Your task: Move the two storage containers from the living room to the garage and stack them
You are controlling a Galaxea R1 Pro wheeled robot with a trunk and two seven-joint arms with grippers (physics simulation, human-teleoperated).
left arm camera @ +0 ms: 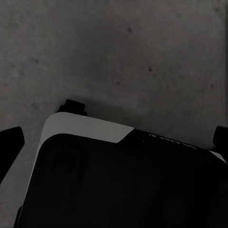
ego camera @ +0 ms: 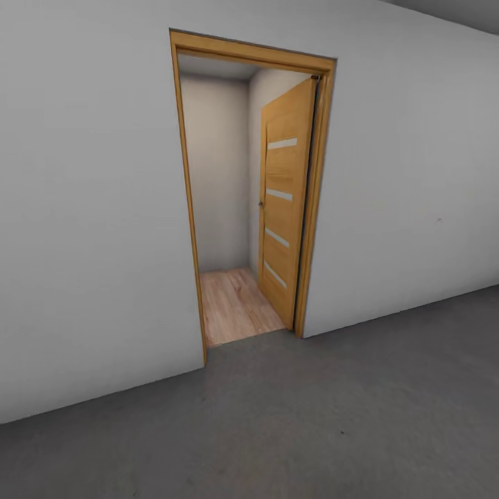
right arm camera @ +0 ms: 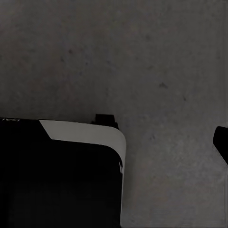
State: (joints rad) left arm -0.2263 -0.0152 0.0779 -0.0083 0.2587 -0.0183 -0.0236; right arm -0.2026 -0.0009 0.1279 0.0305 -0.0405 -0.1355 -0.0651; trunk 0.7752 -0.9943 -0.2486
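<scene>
The robot stands on the grey floor facing the open door, with wood planks just past it. I see no bins, so it likely must roll through to fetch one. Both arms point down; I cannot tell if their jaws are open.

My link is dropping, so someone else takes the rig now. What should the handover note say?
Left gripper: open, nothing between the fingers.
Right gripper: one fingertip in view, state unclear; nothing seen held.
Position: on the concrete floor, facing the open door, with plank floor beyond.
Containers: whereabouts unknown from these views.
Done: cannot confirm any container delivered.
Left: probably drive through the doorway, fetch what remains, then stack the two on the concrete.
</scene>
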